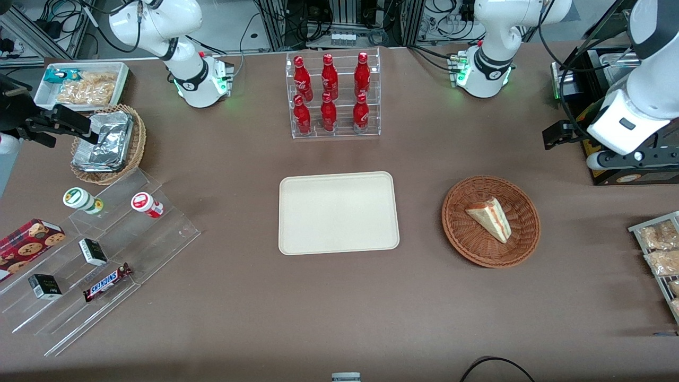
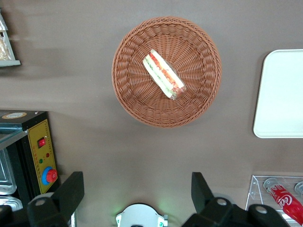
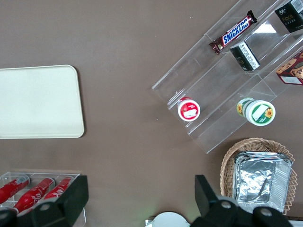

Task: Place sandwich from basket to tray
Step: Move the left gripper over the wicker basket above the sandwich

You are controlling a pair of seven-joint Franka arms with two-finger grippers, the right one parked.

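In the reddish-brown wicker basket (image 1: 491,220) lies the sandwich (image 1: 490,217), a triangular wedge resting flat near the basket's middle with its red and green filling edge showing. Taking the basket as the landmark, the cream tray (image 1: 338,212) sits beside it on the brown worktop (image 1: 339,307), well apart and toward the parked arm's end, with nothing on it; the clear rack of red cola bottles (image 1: 332,95) stands farther from the front camera than the tray. The working arm's pincer (image 2: 135,191) hangs high above the worktop, farther from the front camera than the basket and toward the working arm's end of the table; in the front view the arm's body and dark fingers show at the picture's edge. In the left wrist view its two dark fingers (image 2: 71,189) stand wide apart with nothing between them, and the basket with the sandwich (image 2: 164,74) shows ahead of the fingers, not under them, so the pincer is not yet over its target. The wedge's long axis runs on a slant to the line joining the two fingertips, neither along it nor square to it. My reading is that the coming move needs a reach out over the basket, a turn of the wrist so the fingers close across the wedge's narrow width, and then a descent. How thick the sandwich stands above the weave is hard to judge from above, so the depth of the grasp is probably the uncertain part.
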